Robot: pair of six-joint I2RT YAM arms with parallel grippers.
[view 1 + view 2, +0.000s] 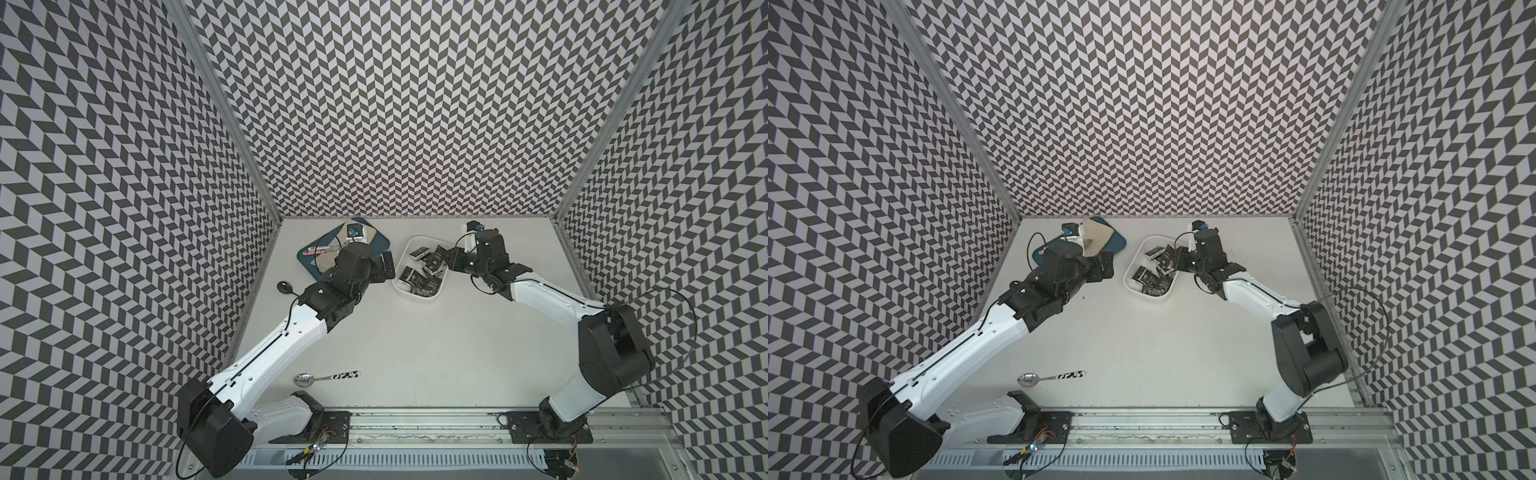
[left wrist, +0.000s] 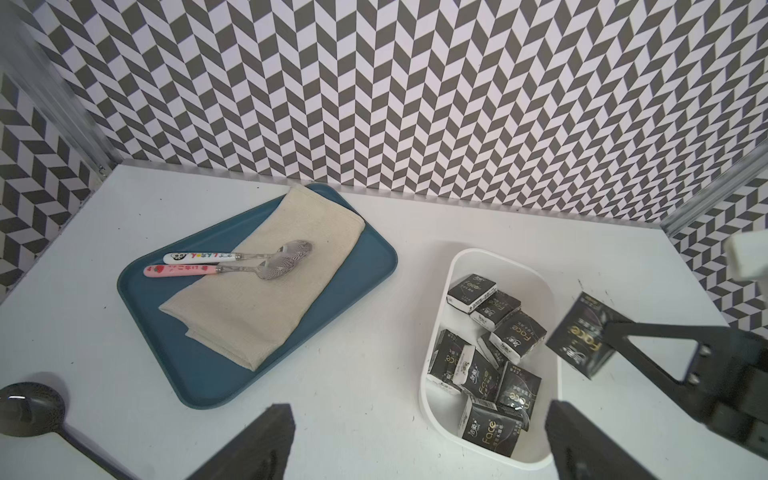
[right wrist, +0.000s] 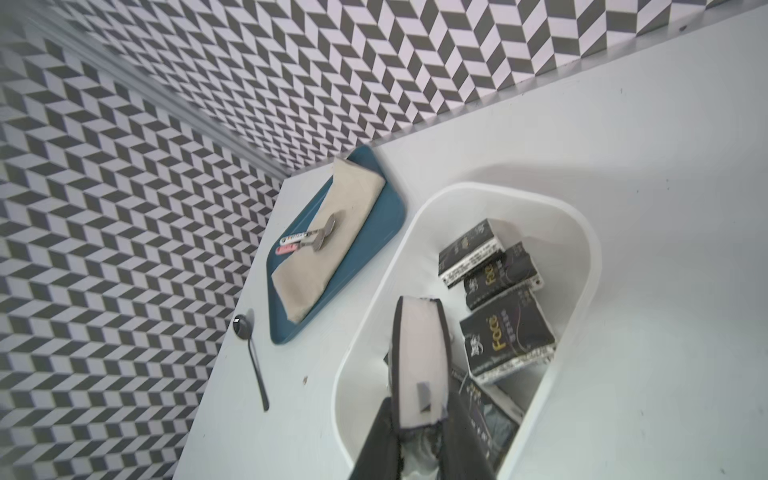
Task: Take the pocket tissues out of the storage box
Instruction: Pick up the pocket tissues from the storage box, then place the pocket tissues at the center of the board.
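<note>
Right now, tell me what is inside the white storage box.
Loose black Face tissue packets lie jumbled inside the storage box, some overlapping. The right tool holds one packet above them. What lies under the overlapping ones cannot be seen.

Table (image 1: pixel 1163 345), white, bears all items noted. Storage box (image 1: pixel 1133 259) stands at 12 o'clock from table centre and holds several pocket tissues (image 1: pixel 1142 274), lying jumbled at mixed angles. Right gripper (image 1: pixel 1175 259) sits at the box's 3 o'clock rim, against a packet; the grip is not legible from here. Blue tray (image 1: pixel 1119 245) with beige cloth (image 1: pixel 1098 235) lies at 11 o'clock. Left gripper (image 1: pixel 1104 266) hangs at the tray's 5 o'clock edge, apart from the box. Spoon (image 1: pixel 1050 378) lies at 8 o'clock.
</note>
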